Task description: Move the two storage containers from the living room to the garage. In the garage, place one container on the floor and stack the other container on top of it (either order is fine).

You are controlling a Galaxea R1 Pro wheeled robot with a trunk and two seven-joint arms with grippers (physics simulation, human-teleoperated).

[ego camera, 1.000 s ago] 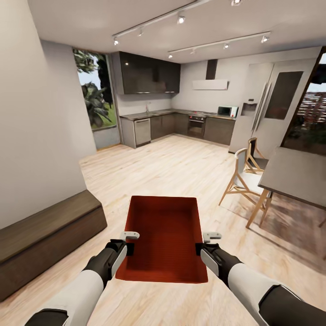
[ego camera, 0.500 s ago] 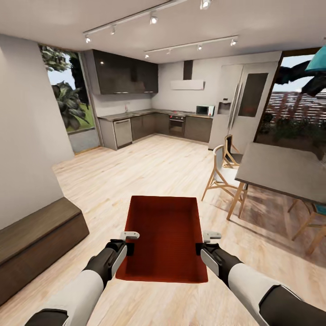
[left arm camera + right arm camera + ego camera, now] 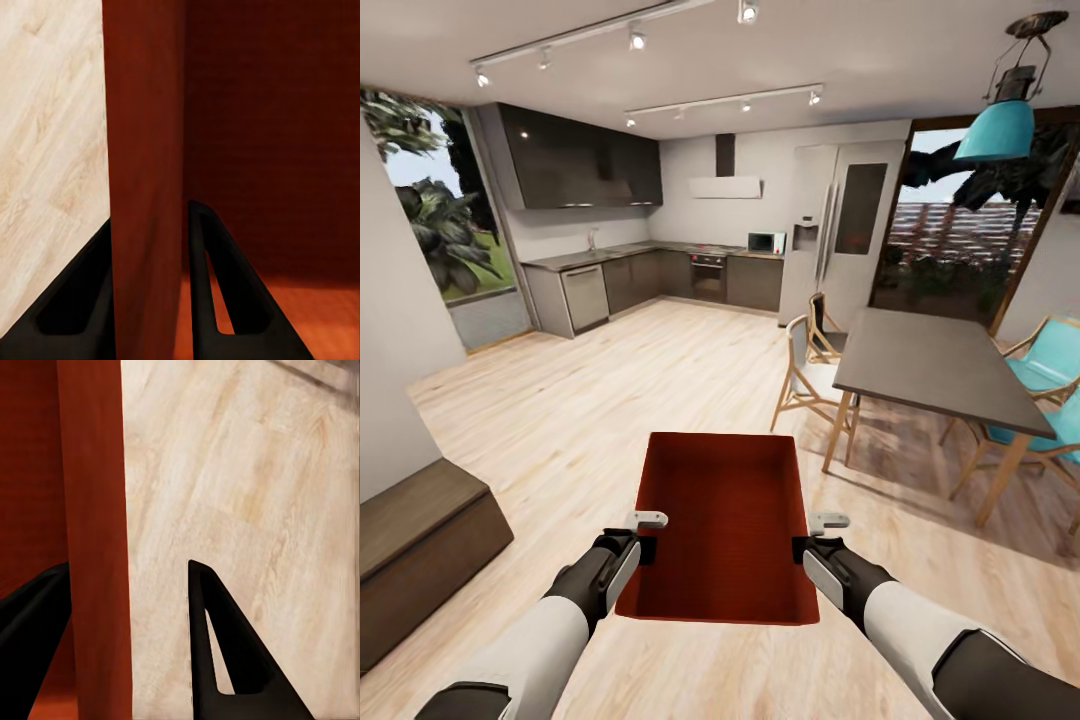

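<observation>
One orange-red storage container (image 3: 725, 520), lidless with nothing inside, hangs above the light wood floor between my two arms. My left gripper (image 3: 645, 540) is around its left wall; in the left wrist view the outer black finger is against that wall (image 3: 146, 165), while the inner one stands slightly off it. My right gripper (image 3: 807, 540) straddles the right wall (image 3: 90, 510). Its inner finger lies against the wall, while the outer finger (image 3: 225, 652) stands off it with floor showing between.
A dark wood bench (image 3: 420, 540) runs along the left wall. A grey dining table (image 3: 930, 370) with wooden chairs (image 3: 810, 365) and teal chairs (image 3: 1050, 380) stands at the right under a teal lamp (image 3: 1000, 125). The kitchen counter (image 3: 640, 275) and fridge (image 3: 840, 230) are far ahead.
The camera has turned right, so the room slides left in the picture and the table, teal chairs and lamp come in. The container and both grippers keep their places relative to me.
</observation>
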